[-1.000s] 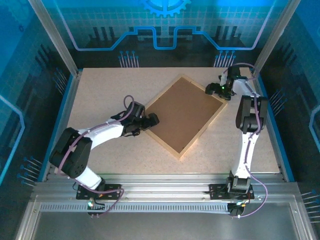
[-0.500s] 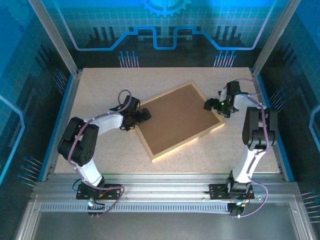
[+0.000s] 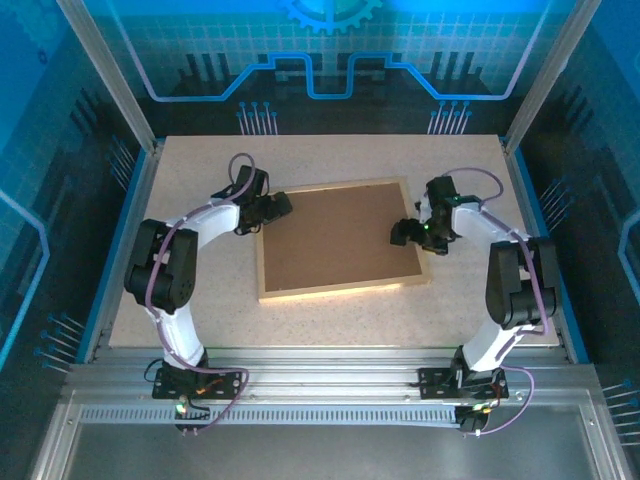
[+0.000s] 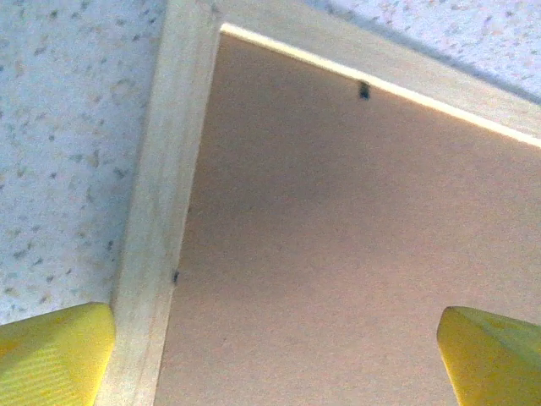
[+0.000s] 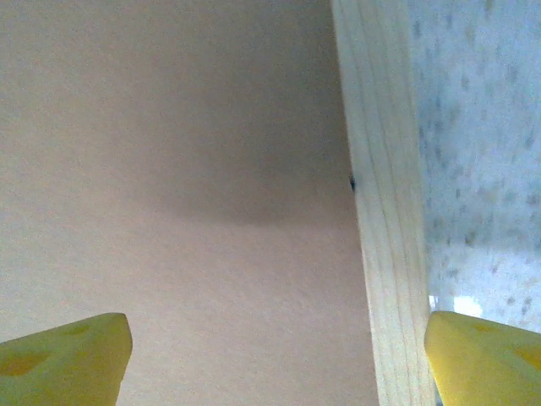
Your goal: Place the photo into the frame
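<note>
The frame (image 3: pixel 335 291), thin pale wood, lies flat mid-table with a brown backing board (image 3: pixel 335 237) filling it. The photo is hidden. My left gripper (image 3: pixel 275 207) is at the frame's far left corner, open. In the left wrist view its yellow fingertips (image 4: pixel 55 355) stand wide either side of the frame's rail (image 4: pixel 161 194), one over the table, one over the board (image 4: pixel 338 237). My right gripper (image 3: pixel 408 232) is at the frame's right side, open. In the right wrist view its fingertips (image 5: pixel 68 355) straddle the rail (image 5: pixel 385 211), with the board (image 5: pixel 186 169) to the left.
The speckled table (image 3: pixel 200 290) is walled by blue panels and metal posts on three sides. Bare table lies in front of the frame and along the back. Both arm bases sit on the rail at the near edge.
The frame has turned clockwise from a diagonal lie to nearly square with the table. My left gripper moved farther back with its corner. My right gripper came nearer and inward.
</note>
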Controlling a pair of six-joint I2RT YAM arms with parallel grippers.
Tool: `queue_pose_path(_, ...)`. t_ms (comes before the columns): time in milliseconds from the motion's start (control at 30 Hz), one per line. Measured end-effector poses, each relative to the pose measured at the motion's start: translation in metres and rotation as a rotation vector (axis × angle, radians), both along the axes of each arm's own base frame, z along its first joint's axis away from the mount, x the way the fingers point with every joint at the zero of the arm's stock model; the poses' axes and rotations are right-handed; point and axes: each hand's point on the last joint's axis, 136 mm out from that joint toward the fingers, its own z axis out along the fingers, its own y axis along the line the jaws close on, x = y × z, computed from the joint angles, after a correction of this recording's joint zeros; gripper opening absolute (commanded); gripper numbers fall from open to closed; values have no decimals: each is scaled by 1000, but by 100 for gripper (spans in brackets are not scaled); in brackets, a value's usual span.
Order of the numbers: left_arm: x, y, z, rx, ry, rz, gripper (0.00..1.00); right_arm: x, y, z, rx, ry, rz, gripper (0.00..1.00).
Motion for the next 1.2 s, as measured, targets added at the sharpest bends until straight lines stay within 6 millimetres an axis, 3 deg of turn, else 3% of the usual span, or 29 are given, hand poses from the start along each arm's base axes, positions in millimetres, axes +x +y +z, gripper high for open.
queue_pose_path(233, -9, 4, 7, 24, 18, -41, 99, 86, -5, 66, -4, -241, 35, 81)
queue_pose_path(333, -19, 4, 17, 12, 12, -63, 99, 113, -15, 69, -22, -267, 36, 76)
queue_pose_path(467, -40, -2, 23, -32, 16, -100, 99, 135, -26, 54, -61, -240, 44, 72)
queue_pose_path(733, -84, -14, -4, -136, 101, -115, 99, 144, -37, 23, -120, -154, 57, 70)
queue_pose_path(967, -89, -29, -2, -159, 88, -141, 99, 150, -45, 8, -171, -120, 57, 69)
queue_pose_path(1200, -88, -31, -3, -169, 87, -126, 99, 147, -52, -10, -212, -76, 50, 69)
